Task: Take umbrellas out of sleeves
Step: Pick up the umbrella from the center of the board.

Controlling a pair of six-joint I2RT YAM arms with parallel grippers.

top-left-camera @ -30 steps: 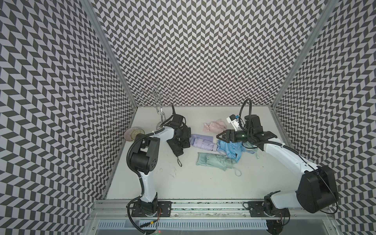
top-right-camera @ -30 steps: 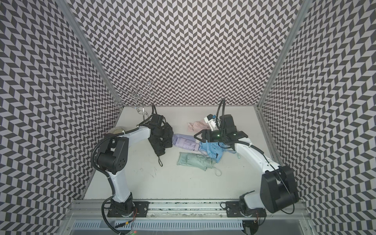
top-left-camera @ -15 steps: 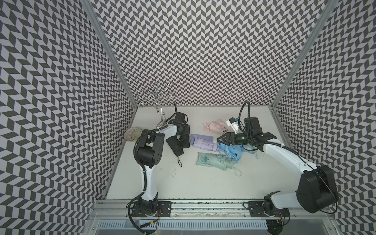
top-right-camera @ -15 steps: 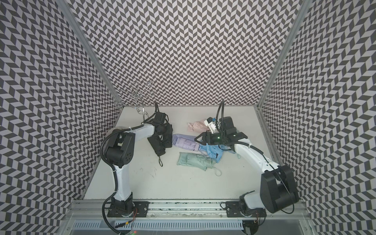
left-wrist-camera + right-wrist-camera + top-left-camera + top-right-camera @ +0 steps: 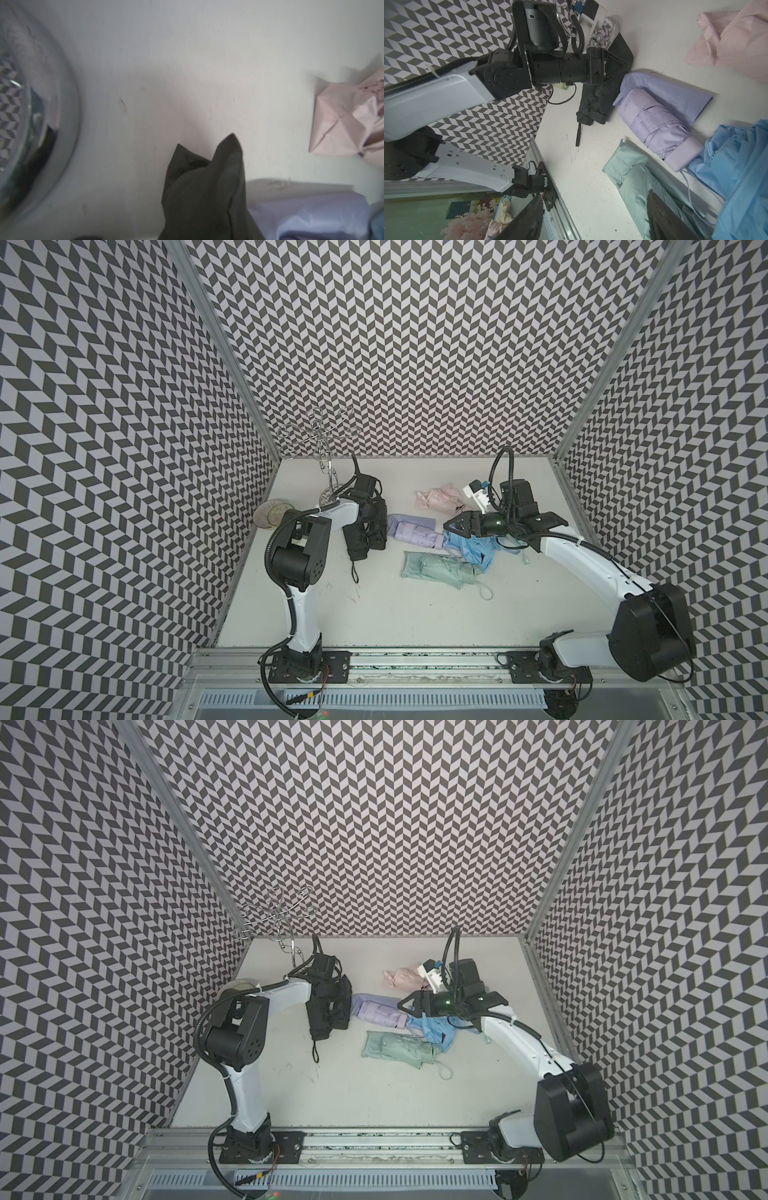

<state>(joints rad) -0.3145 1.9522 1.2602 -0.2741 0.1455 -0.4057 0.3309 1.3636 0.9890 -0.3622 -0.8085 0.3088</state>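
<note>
– Since the top views give only black against black there, which view tells what the left gripper (image 5: 622,62) has?
– The right wrist view. Its jaws are nipped together on one end of the black sleeve (image 5: 622,48), which lies just beside the lilac umbrella (image 5: 654,124), on the side toward the left arm. The black umbrella (image 5: 591,106) shows its crumpled end and strap at the sleeve's other end; how much is inside I cannot tell.
– And the left wrist view?
– No fingers in it, only a peak of black cloth, with the pink bundle (image 5: 340,124) well beyond the lilac umbrella.
– The right gripper (image 5: 594,196)?
– Wide open, holding nothing, hanging above the lilac umbrella's handle end. The light blue umbrella (image 5: 737,162) touches that end, and the mint green umbrella (image 5: 440,569) lies just beside it, toward the arms' bases.
– What differs from a second ago?
– The left gripper has closed down onto the sleeve, and that arm's elbow has swung a little nearer the lilac umbrella. The right gripper has crept closer to it too. The coloured umbrellas lie where they did.
</note>
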